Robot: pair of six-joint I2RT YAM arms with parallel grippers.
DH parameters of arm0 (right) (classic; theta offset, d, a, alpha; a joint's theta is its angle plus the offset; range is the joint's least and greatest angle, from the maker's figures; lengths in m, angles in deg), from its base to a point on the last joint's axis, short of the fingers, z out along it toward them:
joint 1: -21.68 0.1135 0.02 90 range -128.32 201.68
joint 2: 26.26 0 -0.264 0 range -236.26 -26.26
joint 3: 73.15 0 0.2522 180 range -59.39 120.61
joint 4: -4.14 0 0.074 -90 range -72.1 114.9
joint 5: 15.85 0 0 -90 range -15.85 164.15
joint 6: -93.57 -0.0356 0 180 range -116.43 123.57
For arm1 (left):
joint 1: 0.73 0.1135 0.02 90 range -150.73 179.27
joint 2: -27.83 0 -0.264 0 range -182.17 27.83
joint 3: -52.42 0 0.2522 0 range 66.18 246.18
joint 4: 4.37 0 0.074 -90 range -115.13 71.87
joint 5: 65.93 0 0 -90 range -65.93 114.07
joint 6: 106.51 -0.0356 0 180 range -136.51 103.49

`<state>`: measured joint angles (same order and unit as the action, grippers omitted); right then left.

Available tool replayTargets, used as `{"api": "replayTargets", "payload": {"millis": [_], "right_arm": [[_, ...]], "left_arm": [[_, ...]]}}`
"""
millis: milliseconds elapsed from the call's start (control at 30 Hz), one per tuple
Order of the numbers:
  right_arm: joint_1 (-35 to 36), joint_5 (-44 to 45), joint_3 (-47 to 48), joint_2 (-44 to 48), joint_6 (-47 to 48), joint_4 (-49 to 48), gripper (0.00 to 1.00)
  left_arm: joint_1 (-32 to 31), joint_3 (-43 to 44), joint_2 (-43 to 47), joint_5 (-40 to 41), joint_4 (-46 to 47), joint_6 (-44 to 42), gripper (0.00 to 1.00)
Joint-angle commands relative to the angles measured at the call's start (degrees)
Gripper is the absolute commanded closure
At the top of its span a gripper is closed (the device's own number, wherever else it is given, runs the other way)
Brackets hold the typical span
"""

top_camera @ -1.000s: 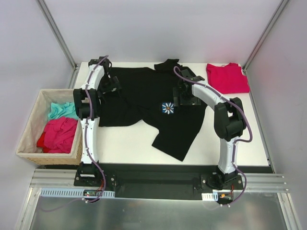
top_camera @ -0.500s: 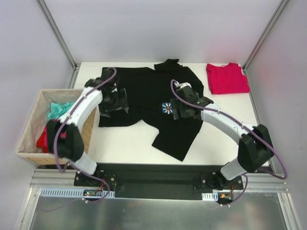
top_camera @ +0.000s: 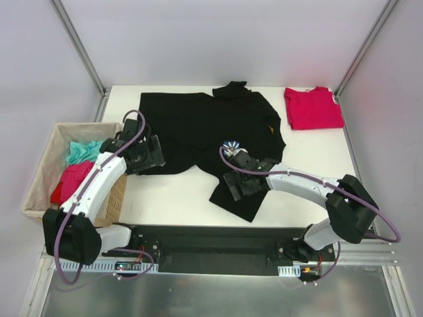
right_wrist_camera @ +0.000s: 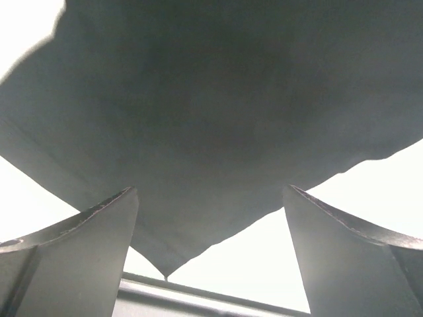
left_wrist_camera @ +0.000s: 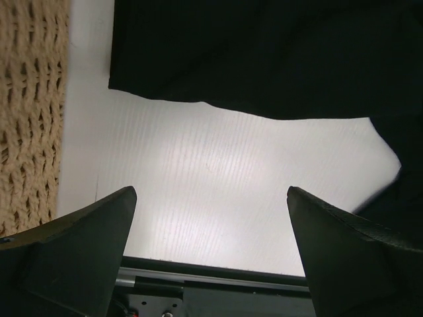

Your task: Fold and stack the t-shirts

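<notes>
Black t-shirt (top_camera: pixel 211 122) is laid flat, unfolded; left gripper (top_camera: pixel 149 154) at its 8 o'clock hem and right gripper (top_camera: pixel 239 183) at 6 o'clock are held released, empty, probably for pinching edges.

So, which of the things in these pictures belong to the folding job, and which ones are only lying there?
For the job:
- black t-shirt, spread on the table
- red t-shirt, at the far right corner

Also for the job:
- woven basket
- teal cloth and pink cloth inside it
</notes>
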<state>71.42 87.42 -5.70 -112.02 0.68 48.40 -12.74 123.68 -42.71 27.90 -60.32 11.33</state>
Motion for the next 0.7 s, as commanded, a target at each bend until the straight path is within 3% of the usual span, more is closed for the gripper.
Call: {"api": "replayTargets", "payload": {"millis": [0, 133, 300, 467, 667], "right_arm": [[1.50, -3.78, -4.02, 3.05, -6.23, 5.26, 0.05], [4.22, -3.88, -7.81, 5.77, -9.05, 5.89, 0.10], [13.62, 1.57, -9.31, 8.76, -11.95, 6.41, 0.09], [21.95, 6.30, -7.82, 4.46, -14.76, 9.13, 0.10], [29.45, 9.39, -7.02, -1.60, -18.98, 11.33, 0.22]], "left_arm": [[-0.12, -0.98, 6.01, 2.67, 1.24, -1.55, 0.01], [-0.12, -1.77, 9.98, 3.19, 1.41, -2.52, 0.01], [-0.12, -2.12, 11.04, 5.13, 1.59, -3.31, 0.01], [-0.12, -3.70, 10.51, 4.86, 2.20, -2.96, 0.01], [-0.12, -4.50, 12.18, 4.78, 2.56, -3.31, 0.01]]}}
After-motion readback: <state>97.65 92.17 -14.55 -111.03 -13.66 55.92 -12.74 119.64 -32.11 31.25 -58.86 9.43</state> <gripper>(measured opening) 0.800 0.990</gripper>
